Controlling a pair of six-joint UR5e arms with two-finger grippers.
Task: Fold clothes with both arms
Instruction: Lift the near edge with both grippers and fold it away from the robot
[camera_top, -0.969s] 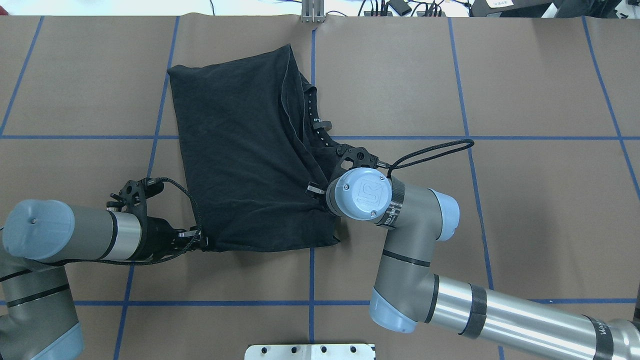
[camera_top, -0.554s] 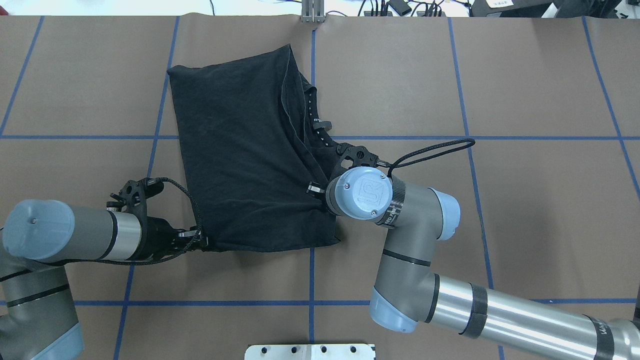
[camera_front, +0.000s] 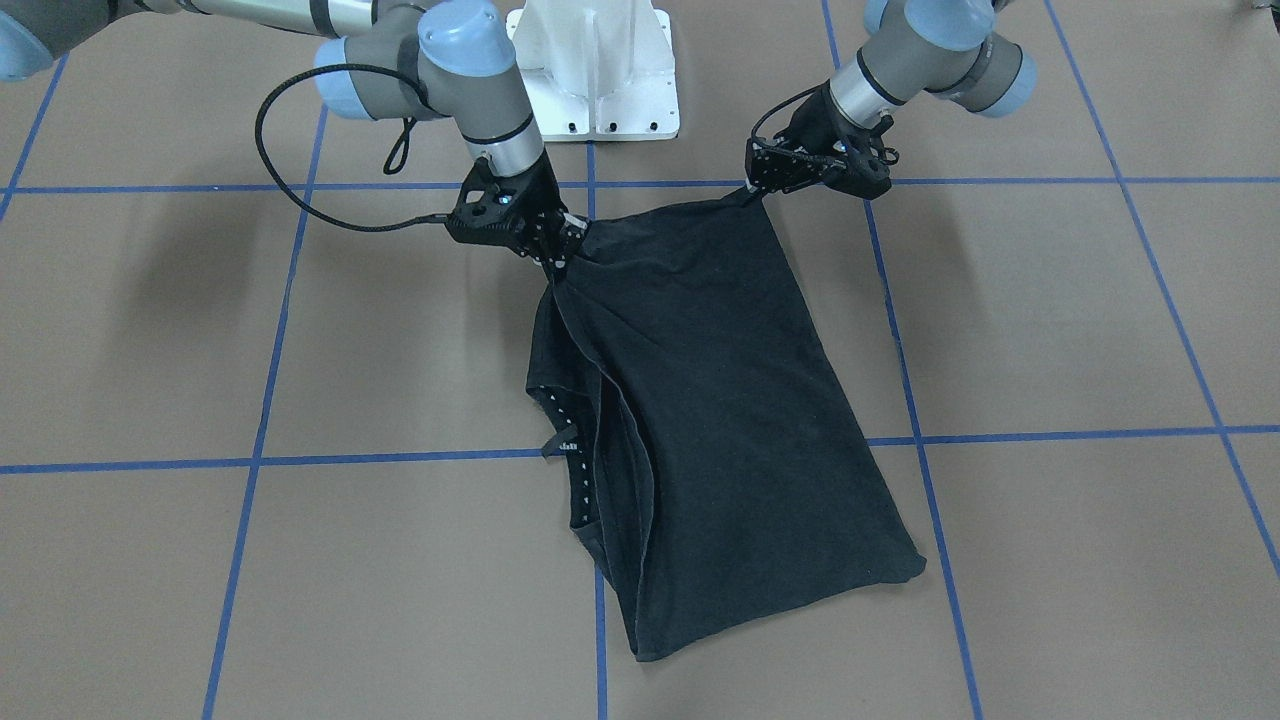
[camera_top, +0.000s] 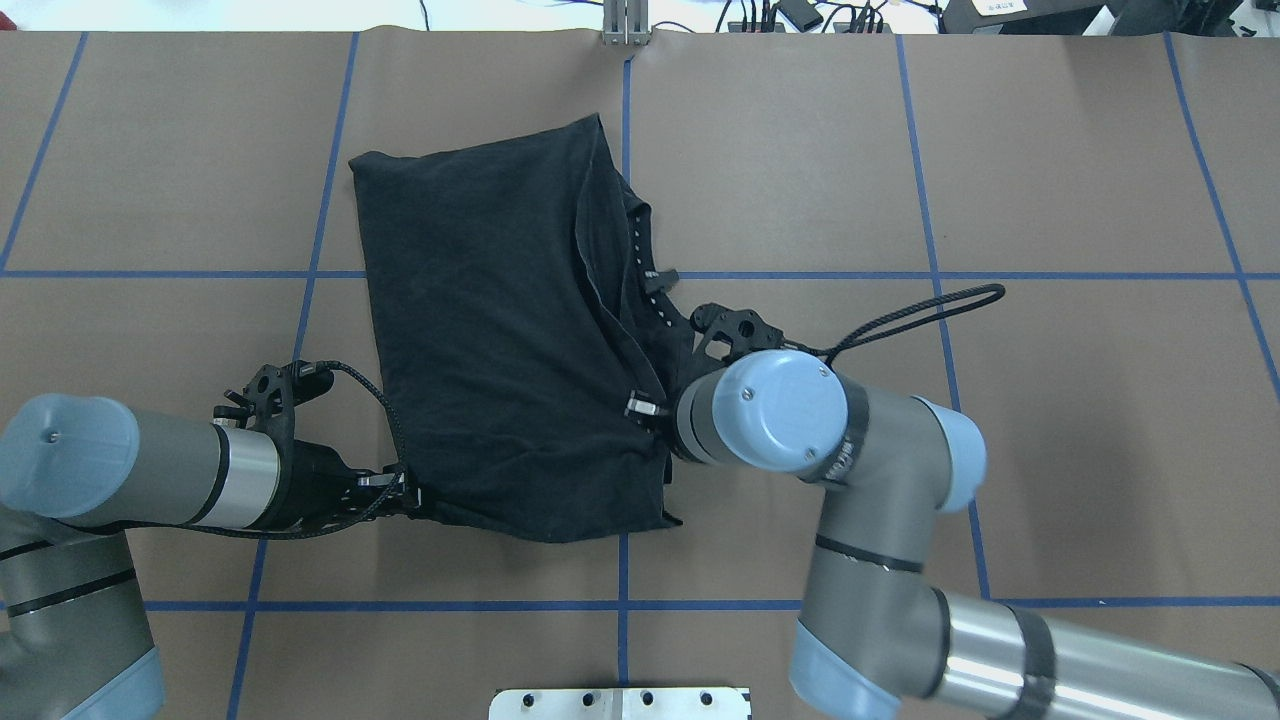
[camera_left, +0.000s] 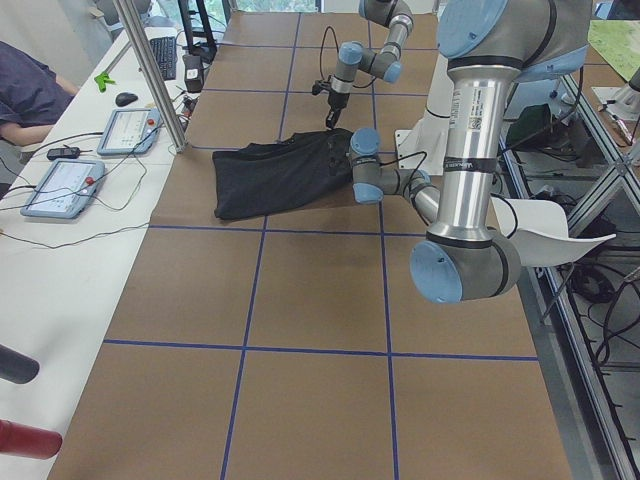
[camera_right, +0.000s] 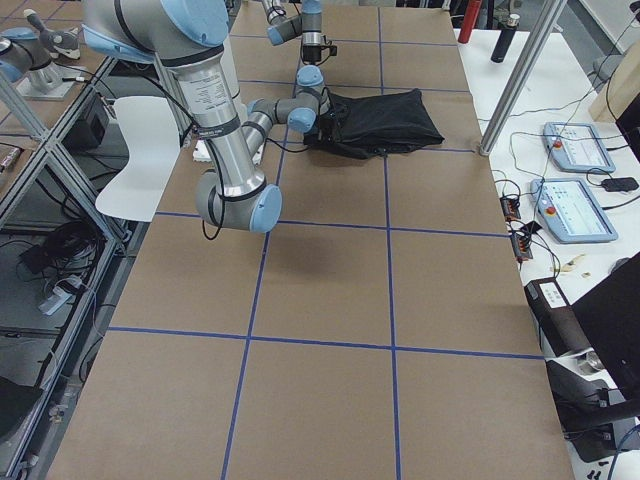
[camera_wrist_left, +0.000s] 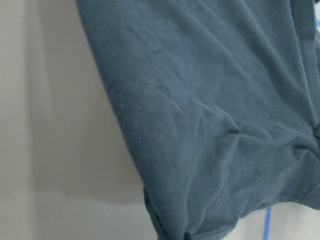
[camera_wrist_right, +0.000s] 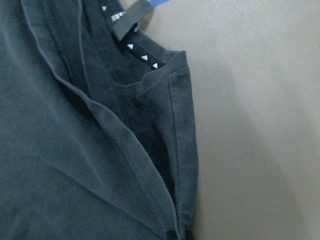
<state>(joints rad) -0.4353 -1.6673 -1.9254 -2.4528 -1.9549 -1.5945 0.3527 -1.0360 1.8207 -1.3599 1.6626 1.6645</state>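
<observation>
Shifting toward the pedestal (camera_front: 595, 70) since a second ago, the one T-shirt (camera_top: 500, 330) is lying just beyond it, half folded. You are watching a fold under way: two grippers, left gripper (camera_top: 410, 495) and right gripper (camera_top: 645, 408), are each clenching the pedestal-side hem. Next they are probably needing to carry it away from the pedestal, level.

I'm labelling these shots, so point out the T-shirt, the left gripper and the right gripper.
T-shirt (camera_top: 500, 330): overhead view, middle of the top layer.
left gripper (camera_top: 408, 494): overhead view, fingertips at the shirt's near corner.
right gripper (camera_front: 560, 260): front-facing view, fingertips pinching the shirt's edge.
</observation>
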